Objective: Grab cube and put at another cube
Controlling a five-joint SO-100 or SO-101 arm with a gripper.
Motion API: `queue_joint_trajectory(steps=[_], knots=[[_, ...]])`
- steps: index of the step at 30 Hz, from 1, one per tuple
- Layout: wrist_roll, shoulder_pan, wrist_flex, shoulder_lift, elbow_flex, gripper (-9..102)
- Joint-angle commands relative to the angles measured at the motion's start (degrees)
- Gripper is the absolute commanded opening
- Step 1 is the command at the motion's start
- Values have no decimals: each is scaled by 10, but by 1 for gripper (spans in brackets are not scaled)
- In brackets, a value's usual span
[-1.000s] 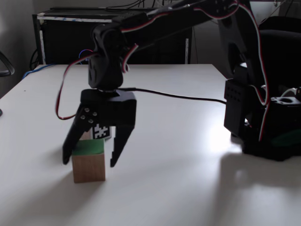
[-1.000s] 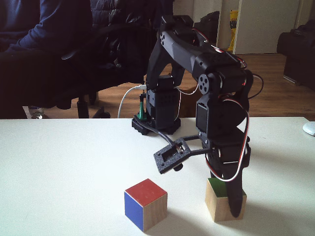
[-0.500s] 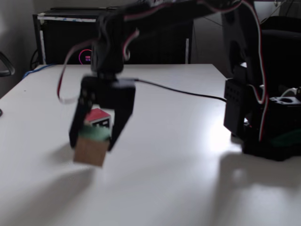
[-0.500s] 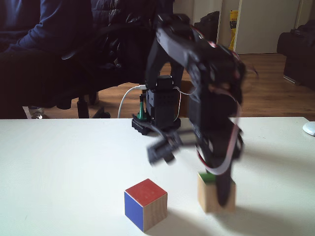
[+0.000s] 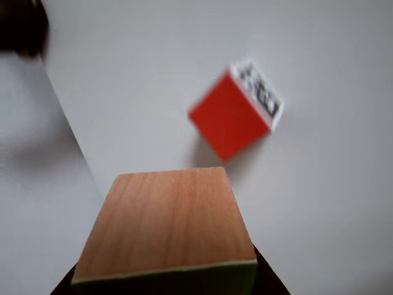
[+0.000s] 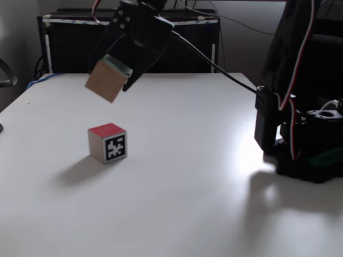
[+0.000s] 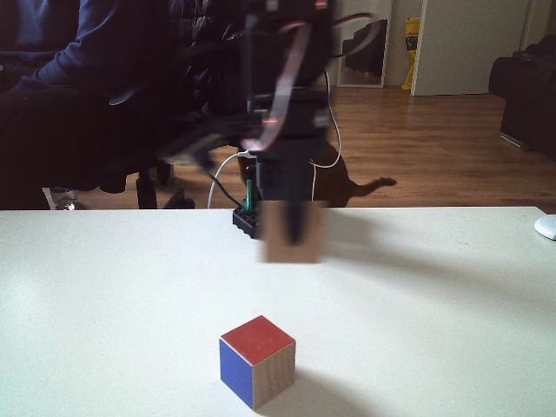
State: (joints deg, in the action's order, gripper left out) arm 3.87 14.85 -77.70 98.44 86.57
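Black two-finger gripper (image 6: 122,68) pinches light-brown wooden cube with green face (image 6: 109,79), airborne; red-topped marker-patterned cube (image 6: 108,142) sits below, slightly forward.

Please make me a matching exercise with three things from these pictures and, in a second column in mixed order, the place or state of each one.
Things:
1. wooden cube
2. marker cube
3. gripper

Place or state:
A. stands on the white table, red face on top
B. shut, its fingers clamping a block
C. held in the air, tilted

Pairs: 1-C, 2-A, 3-B
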Motion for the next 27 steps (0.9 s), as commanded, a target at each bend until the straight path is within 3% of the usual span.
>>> queue_joint_trajectory(steps=[1,27], knots=[[-24,28,17,-25,-15,10],[-33,33,28,-191,-90,16]])
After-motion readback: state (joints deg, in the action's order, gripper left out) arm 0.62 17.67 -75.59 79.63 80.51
